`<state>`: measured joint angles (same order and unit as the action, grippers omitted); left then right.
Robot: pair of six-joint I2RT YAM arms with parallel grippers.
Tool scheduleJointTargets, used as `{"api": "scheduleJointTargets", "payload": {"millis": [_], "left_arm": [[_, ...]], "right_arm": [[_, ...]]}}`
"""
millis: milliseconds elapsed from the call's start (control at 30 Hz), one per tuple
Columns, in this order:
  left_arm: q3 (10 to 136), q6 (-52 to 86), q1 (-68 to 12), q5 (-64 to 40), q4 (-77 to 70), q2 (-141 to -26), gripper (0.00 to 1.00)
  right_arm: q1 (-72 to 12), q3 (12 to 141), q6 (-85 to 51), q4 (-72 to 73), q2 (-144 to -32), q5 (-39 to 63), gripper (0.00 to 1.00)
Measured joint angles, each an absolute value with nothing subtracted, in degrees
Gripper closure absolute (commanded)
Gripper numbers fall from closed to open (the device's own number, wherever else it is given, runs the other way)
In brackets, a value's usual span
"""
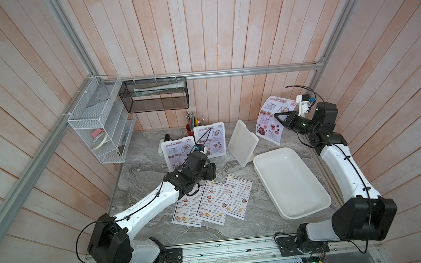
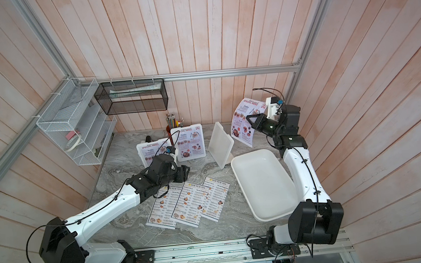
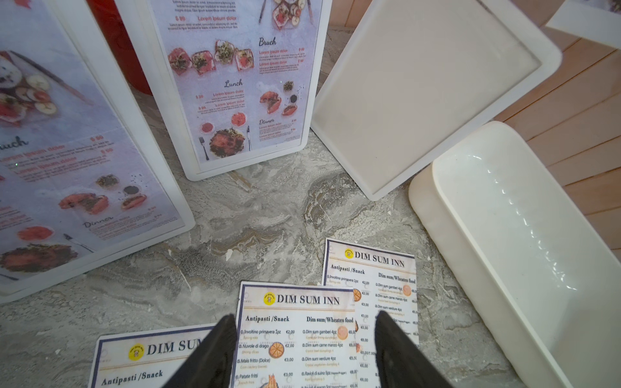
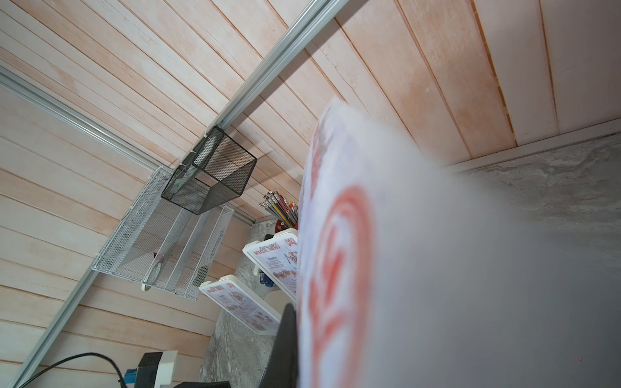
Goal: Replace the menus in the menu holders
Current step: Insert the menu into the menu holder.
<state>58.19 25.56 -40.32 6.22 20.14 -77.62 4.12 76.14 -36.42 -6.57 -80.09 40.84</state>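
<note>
Three white DIM SUM INN menus (image 1: 211, 204) lie overlapping on the marble table. My left gripper (image 3: 304, 319) hovers part open well above the table, holding nothing. Behind them stand two menu holders (image 1: 177, 152) (image 1: 209, 140), each with a lilac SPECIAL MENU sheet in it. A third holder (image 1: 242, 142) leans empty beside them, seen in the left wrist view as a blank frame (image 3: 420, 94). My right gripper (image 1: 280, 117) is raised at the back right, shut on another SPECIAL MENU sheet (image 1: 271, 122). That sheet (image 4: 403, 252) hides one finger in the right wrist view.
A large shallow white tray (image 1: 293, 184) lies at the right of the table, close to the right arm. A red pencil cup (image 1: 191, 128) stands behind the holders. A white wire basket (image 1: 98, 128) and a black mesh basket (image 1: 155, 95) hang on the walls.
</note>
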Motion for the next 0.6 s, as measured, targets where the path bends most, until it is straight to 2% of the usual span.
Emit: {"api": "scheduleJointTargets", "payload": {"millis": [600], "left_arm": [[58.94, 25.54, -40.58, 6.24, 20.10, -77.69, 0.33]], "right_arm": [[4.12, 75.18, -37.95, -4.29, -80.07, 42.24, 1.00]]}}
